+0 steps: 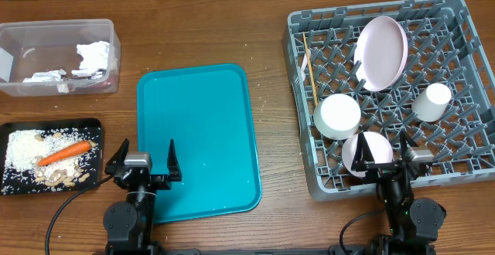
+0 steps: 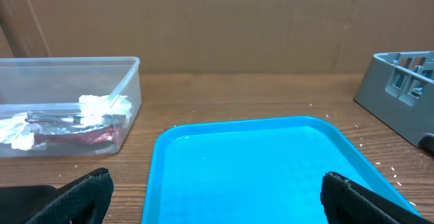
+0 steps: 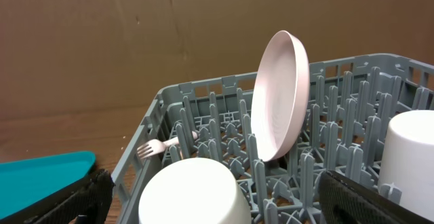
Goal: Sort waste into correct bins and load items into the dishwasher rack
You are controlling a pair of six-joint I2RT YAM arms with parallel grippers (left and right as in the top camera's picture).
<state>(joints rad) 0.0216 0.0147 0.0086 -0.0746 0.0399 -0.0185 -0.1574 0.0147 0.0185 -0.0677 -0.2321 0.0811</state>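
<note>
Overhead: one plate (image 1: 380,52), two bowls (image 1: 337,116), one cup (image 1: 431,102) in rack (image 1: 332,184); left gripper (image 1: 147,151) and right gripper (image 1: 381,150) spread.

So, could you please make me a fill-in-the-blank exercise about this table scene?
The carrot lies in the ____ tray.
The ____ plate stands on edge in the dishwasher rack.
The ____ tub holds crumpled napkins.
The left gripper and the right gripper both stand ____.
Missing words: black; pink; clear; open.
</note>
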